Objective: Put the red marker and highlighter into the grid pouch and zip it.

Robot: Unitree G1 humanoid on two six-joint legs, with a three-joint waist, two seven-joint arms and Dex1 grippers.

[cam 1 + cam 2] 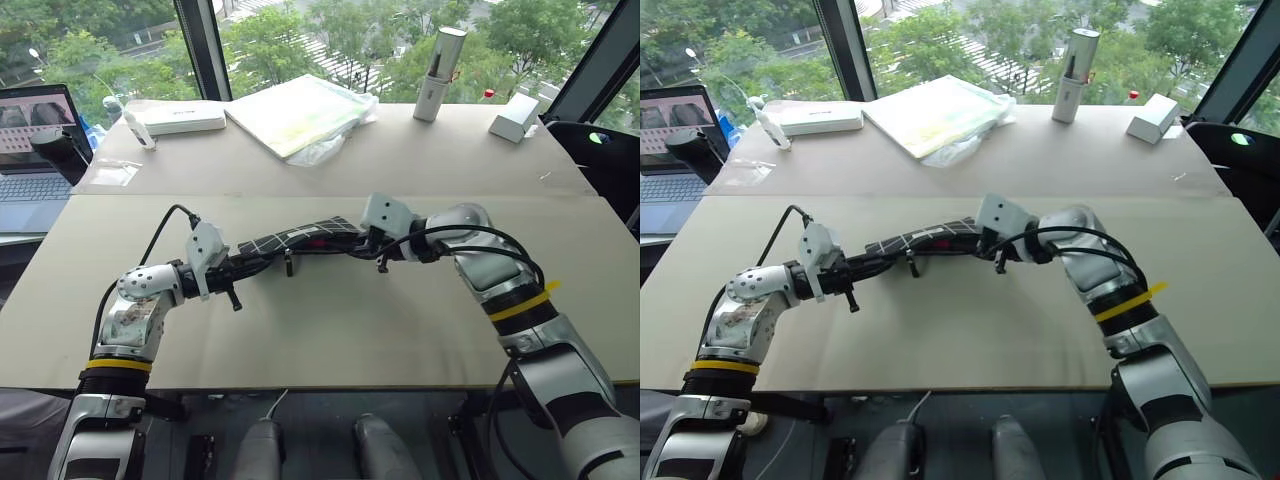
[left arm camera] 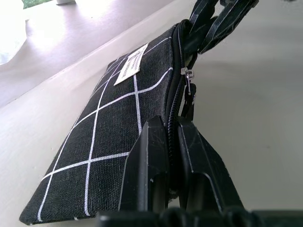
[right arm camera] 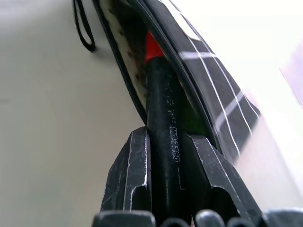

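left eye view: the grid pouch [image 1: 300, 240] hangs lifted between the two arms above the middle of the table [image 1: 330, 340], its length running from about 8 o'clock up toward 2 o'clock. the left gripper [image 1: 240, 268] pinches its near-left end and the right gripper [image 1: 362, 243] meets its far-right end. a white case [image 1: 183, 117] and a stack of papers [image 1: 298, 112] lie off at 11 and 12 o'clock, well apart from the work.

right eye view: same layout; the pouch [image 1: 925, 241] bridges both grippers and stays clear of the tabletop.

left wrist view: the left gripper [image 2: 173, 142] is clamped tight on the pouch's zipper edge, its fingers [image 2: 149, 165] pressed against the fabric. the white label [image 2: 131, 66] faces up and the zipper slider [image 2: 189, 75] sits further along, toward the other gripper.

right wrist view: the right gripper [image 3: 165, 156] is narrowed around the black barrel of the red marker [image 3: 163, 118], whose red end [image 3: 152, 47] already points inside the open mouth of the pouch [image 3: 208, 104]. a hint of green beside the barrel may be the highlighter, but i cannot tell.

to do this insertion well, i judge the left grip should hold the mouth taut while the right slides the marker along the pouch's length, letting go only once the barrel is well inside, so it cannot tip back out before zipping.
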